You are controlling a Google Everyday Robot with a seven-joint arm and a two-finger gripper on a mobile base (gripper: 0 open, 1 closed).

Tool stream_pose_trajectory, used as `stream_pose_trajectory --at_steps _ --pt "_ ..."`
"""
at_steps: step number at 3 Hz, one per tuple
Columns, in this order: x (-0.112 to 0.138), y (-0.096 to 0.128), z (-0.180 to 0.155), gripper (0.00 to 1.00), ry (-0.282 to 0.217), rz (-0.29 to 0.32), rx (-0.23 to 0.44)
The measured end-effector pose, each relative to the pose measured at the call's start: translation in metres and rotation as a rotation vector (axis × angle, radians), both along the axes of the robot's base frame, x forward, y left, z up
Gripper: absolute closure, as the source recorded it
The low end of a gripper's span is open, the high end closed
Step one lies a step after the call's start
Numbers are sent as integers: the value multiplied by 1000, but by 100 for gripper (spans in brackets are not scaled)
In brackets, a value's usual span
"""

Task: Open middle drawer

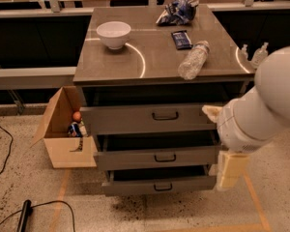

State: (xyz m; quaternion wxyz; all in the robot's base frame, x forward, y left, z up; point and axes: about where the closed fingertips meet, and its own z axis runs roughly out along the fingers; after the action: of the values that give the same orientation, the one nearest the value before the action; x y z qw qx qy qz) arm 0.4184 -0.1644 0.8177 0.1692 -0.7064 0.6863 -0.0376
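Note:
The grey cabinet has three drawers stacked in its front. The middle drawer (135,158) has a flat grey front and a small dark loop handle (165,157) at its centre. It stands out a little, with a dark gap above its front. My white arm (263,105) comes in from the right. My cream gripper (230,169) hangs at the right end of the middle and bottom drawer fronts, well to the right of the handle and not on it.
The top drawer (125,119) and bottom drawer (135,186) also stand slightly out. On the cabinet top are a white bowl (113,34), a lying plastic bottle (193,60), a dark snack bar (181,39) and a blue bag (178,11). A cardboard box (63,129) stands at the left.

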Motion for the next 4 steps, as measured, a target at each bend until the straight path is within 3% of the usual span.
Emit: stream_pose_trajectory --at_steps 2,4 --pt "-25 26 -118 0 65 57 -82" --pt "-30 21 -134 0 68 41 -109"
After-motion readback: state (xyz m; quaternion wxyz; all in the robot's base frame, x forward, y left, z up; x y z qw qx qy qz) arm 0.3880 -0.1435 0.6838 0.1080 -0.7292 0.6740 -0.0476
